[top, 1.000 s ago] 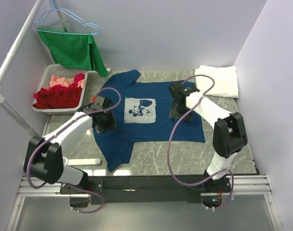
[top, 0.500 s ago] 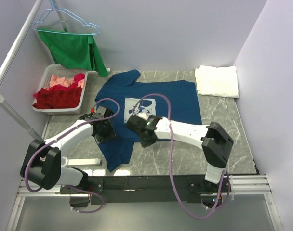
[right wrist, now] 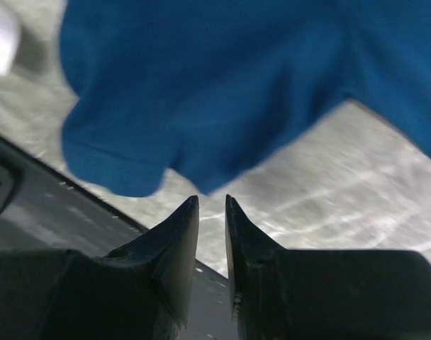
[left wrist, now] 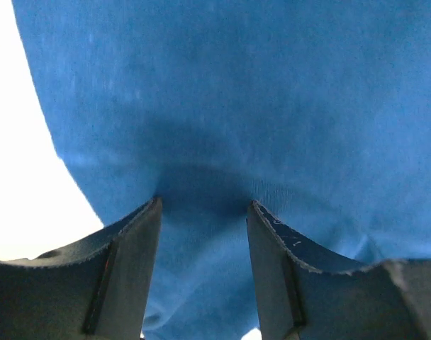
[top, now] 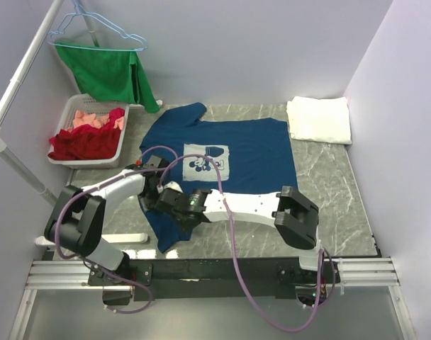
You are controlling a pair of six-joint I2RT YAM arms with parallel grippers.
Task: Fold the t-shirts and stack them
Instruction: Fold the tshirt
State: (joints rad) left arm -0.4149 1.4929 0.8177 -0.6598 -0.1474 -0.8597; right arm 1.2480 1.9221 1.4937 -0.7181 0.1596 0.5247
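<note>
The navy t-shirt [top: 251, 152] lies spread flat on the marble table [top: 343, 191], its white cartoon print [top: 205, 161] facing up. A white t-shirt [top: 318, 119] sits folded at the back right corner. My left gripper [top: 154, 190] is open at the navy shirt's left edge, its tips [left wrist: 203, 202] pressing down on the blue cloth [left wrist: 258, 92] with fabric between the fingers. My right arm reaches across the front; its gripper [top: 170, 207] hovers by the near left sleeve [right wrist: 116, 156], jaws [right wrist: 212, 200] a narrow gap apart and holding nothing.
A white basket [top: 70, 152] of red and pink clothes stands at the left. A green garment [top: 113, 71] hangs on a hanger behind it, beside a slanted white pole [top: 20, 78]. A black rail [top: 222, 269] runs along the table's near edge.
My right arm has swung from the shirt's right side across to the near left sleeve, its jaws narrowing. My left gripper has slid a little toward the near edge along the shirt's left side.
</note>
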